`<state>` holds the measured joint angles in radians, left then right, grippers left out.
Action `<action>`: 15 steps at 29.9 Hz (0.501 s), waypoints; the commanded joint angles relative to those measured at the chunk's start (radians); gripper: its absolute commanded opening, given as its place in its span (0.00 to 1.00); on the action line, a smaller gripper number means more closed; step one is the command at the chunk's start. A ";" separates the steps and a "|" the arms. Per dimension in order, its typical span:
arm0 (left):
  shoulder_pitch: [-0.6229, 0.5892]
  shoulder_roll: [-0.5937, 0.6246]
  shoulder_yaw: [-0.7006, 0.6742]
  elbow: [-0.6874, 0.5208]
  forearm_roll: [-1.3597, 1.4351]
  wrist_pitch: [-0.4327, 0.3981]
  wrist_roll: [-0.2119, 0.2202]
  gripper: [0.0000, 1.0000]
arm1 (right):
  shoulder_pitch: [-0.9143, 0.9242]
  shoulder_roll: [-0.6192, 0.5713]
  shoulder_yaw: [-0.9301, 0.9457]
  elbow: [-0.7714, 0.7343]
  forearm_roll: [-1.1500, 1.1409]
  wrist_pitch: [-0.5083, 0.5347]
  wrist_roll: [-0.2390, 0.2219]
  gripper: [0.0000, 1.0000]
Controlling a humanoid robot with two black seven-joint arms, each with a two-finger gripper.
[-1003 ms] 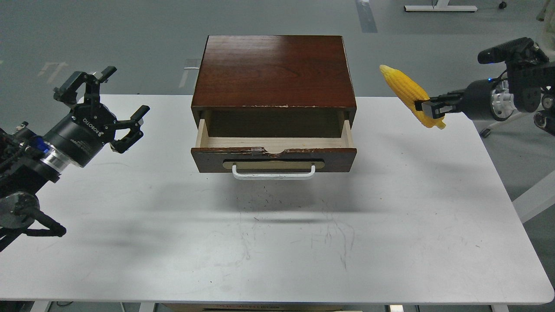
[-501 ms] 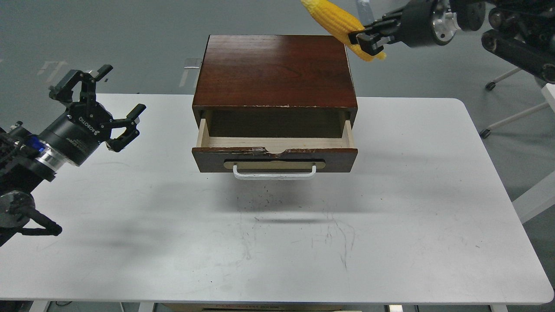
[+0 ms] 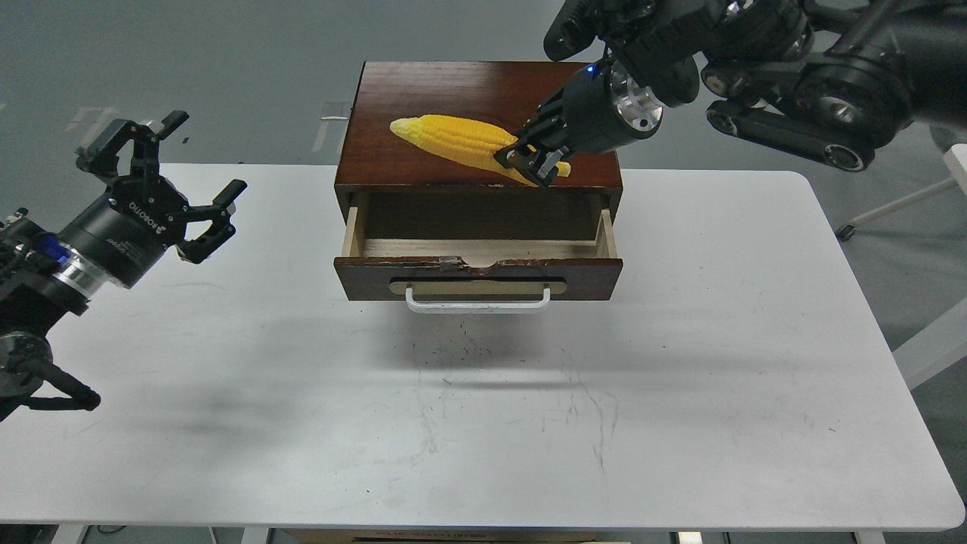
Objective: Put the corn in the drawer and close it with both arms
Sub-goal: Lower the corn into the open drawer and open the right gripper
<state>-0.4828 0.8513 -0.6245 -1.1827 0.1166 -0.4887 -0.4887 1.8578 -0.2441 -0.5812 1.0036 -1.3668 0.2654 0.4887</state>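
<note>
Above the wooden box (image 3: 477, 125), upper centre of the frame, the corn (image 3: 461, 142) lies slantwise, its thick end pinched by the right gripper (image 3: 529, 159). Below it the drawer (image 3: 477, 261) stands open. At left over the desk (image 3: 680, 393), the left gripper (image 3: 170, 185), lettered ROBOTIQ, is spread wide.

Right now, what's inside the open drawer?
Only pale bare wood shows inside the drawer. Its rear part is hidden under the box top. The corn is in the right gripper.

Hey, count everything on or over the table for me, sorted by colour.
Yellow: 1, the corn
Red-brown: 1, the wooden box with its open drawer
Black: 2, the left pincer and the right pincer
Total: 4
</note>
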 commanded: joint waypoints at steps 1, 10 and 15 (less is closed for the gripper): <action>0.000 0.000 0.000 0.000 0.000 0.000 0.000 1.00 | 0.001 0.019 -0.015 0.003 -0.005 -0.003 0.000 0.00; 0.001 -0.001 0.002 0.000 0.000 0.000 0.000 1.00 | -0.017 0.086 -0.049 -0.014 -0.003 -0.009 0.000 0.13; 0.001 -0.003 0.003 0.000 0.000 0.000 0.000 1.00 | -0.031 0.098 -0.051 -0.023 -0.002 -0.009 0.000 0.34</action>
<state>-0.4817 0.8502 -0.6223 -1.1827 0.1166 -0.4887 -0.4887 1.8360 -0.1522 -0.6318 0.9835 -1.3699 0.2561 0.4887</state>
